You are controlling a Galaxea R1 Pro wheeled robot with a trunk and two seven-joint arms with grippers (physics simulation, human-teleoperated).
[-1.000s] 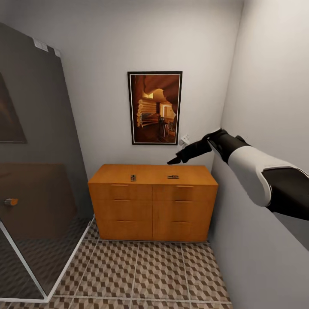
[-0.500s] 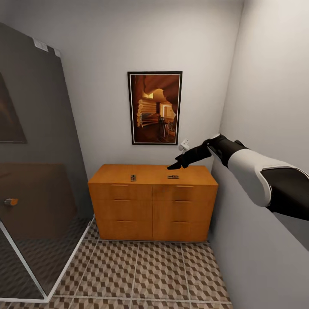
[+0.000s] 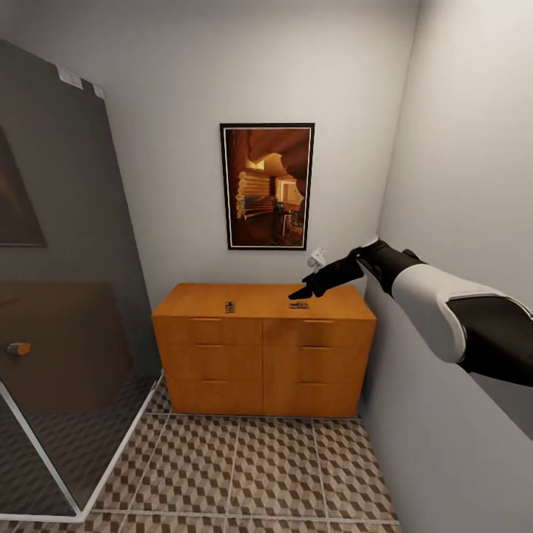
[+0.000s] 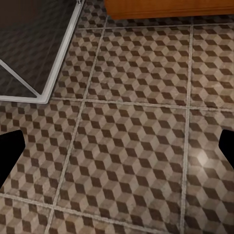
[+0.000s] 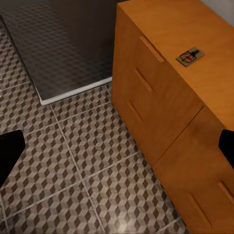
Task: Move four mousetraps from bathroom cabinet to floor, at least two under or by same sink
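Resting on cabinet [image 3: 263,300] top: two mousetraps [image 3: 230,306] [image 3: 299,305] (drawers shut).

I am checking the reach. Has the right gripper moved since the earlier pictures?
Yes. The right gripper has come down toward the cabinet top and now hangs just above the right mousetrap.

Orange-brown cabinet [image 3: 263,355]; tan mousetrap [image 5: 190,56] with a red spot; bathroom floor [image 3: 244,474] of brown, beige and white cube-patterned tiles; black-and-white right arm [image 3: 437,311].

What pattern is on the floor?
Brown, beige and white cubes on the bathroom floor, clearest in the left wrist view.
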